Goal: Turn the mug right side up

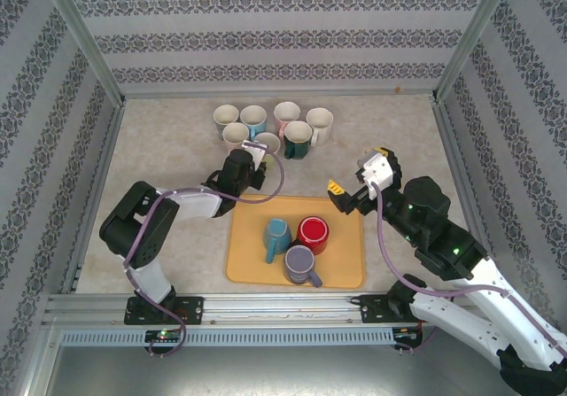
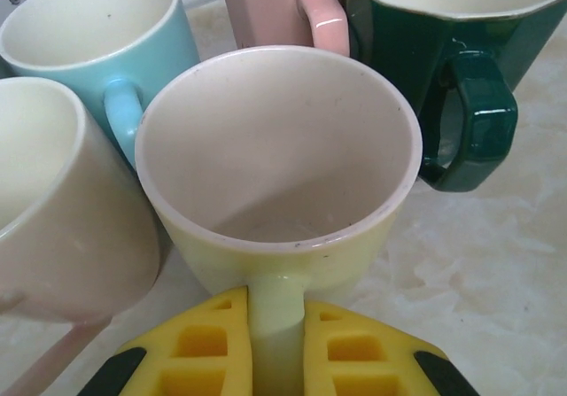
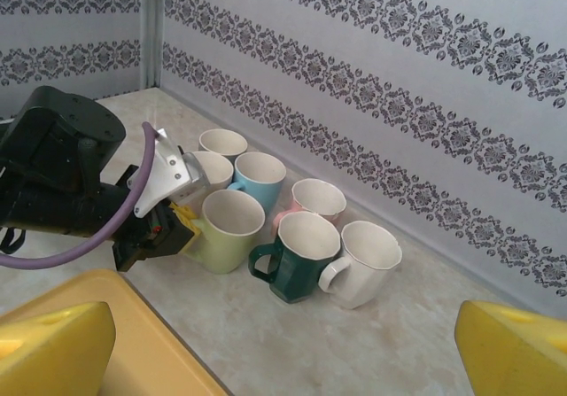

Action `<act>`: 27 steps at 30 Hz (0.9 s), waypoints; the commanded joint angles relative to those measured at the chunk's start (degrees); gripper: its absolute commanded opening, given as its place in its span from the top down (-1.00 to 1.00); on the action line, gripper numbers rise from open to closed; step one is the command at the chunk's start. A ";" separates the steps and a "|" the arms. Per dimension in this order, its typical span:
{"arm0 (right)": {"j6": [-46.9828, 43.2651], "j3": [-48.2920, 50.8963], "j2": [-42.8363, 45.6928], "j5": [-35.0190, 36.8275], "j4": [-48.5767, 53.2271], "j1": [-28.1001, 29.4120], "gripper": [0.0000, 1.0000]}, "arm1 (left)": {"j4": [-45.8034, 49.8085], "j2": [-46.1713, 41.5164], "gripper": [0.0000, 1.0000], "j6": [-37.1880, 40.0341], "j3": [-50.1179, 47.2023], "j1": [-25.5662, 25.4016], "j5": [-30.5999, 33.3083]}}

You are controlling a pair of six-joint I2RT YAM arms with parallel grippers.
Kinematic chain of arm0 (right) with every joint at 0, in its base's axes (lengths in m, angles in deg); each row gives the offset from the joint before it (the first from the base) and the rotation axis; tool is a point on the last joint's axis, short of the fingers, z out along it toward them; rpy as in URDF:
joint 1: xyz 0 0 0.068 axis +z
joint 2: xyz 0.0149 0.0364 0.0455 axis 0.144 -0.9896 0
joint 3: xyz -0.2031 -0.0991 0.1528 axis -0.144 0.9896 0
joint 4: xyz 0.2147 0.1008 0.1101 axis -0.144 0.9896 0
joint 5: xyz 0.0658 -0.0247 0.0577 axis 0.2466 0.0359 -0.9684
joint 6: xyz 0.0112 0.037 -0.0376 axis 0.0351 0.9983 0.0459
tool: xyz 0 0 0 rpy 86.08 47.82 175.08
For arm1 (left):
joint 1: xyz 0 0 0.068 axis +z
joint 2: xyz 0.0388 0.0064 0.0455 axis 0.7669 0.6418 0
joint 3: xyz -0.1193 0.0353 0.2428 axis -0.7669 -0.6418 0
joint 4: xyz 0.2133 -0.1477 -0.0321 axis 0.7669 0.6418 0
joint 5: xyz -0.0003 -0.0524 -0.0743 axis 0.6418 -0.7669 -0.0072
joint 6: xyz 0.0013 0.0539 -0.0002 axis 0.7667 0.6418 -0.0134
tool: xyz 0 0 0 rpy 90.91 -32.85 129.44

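A pale yellow mug stands right side up on the table, mouth upward, at the front of a cluster of mugs. My left gripper is shut on its handle, with a yellow pad on each side. From above, the mug and the left gripper sit just behind the tray. The right wrist view has the same mug with the left gripper on its handle. My right gripper hangs open over the tray's far right corner, its fingers wide apart and holding nothing.
Around the yellow mug stand a cream mug, a light blue one, a pink one, a dark green one and a white one. The orange tray holds a teal mug, a red one and a purple one.
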 commanded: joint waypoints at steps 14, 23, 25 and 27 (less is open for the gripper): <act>3.00 0.45 0.02 -2.32 0.79 -1.09 -0.95 | -6.47 3.22 0.47 -1.36 4.55 1.29 2.88; 2.97 -1.10 -0.24 -4.61 4.13 -1.18 -0.95 | -7.09 -0.37 0.28 -2.78 2.17 1.33 1.03; 2.79 -1.72 -0.43 -4.75 5.44 -1.18 -0.96 | -6.63 -2.17 0.27 -3.68 1.35 1.32 0.27; 3.57 -2.56 -0.42 -4.34 6.55 -1.18 -0.96 | -5.74 -4.75 0.26 -4.77 0.61 1.35 -0.61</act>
